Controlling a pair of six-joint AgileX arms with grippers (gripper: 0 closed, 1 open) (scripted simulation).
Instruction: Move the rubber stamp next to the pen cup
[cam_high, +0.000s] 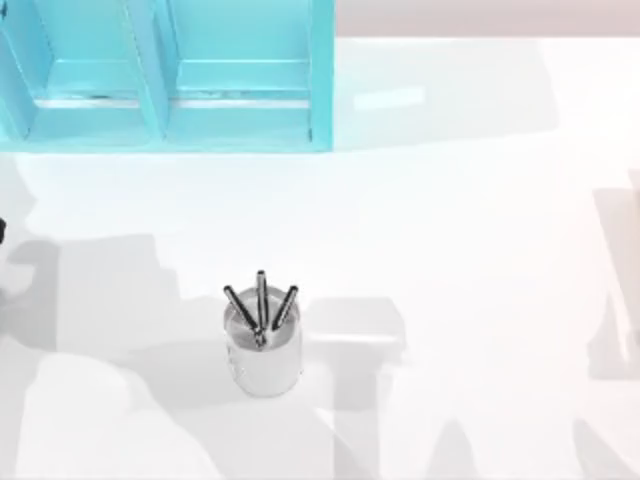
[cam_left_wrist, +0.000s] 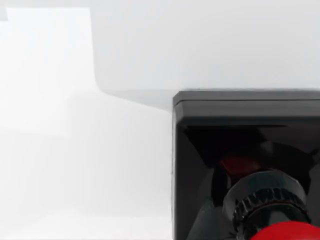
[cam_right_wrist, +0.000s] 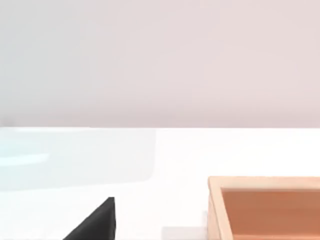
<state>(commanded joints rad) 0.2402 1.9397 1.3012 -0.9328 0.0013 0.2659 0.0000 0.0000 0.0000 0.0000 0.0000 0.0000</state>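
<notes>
Near the table's front edge, left of centre, the pen cup stands upright with three dark pens fanned out. Your left wrist view looks close onto the rubber stamp, its black block and a sliver of red knob cut off at the frame's border; where it sits on the table cannot be judged. Whether either gripper is apart or together cannot be told. To do this step well, centre over the knob, grip squarely, and lift clear before travelling. Set it down just beside the cup, not touching the pens. A turquoise shelf unit occupies the back-left corner; the right wrist view catches a wooden box.
</notes>
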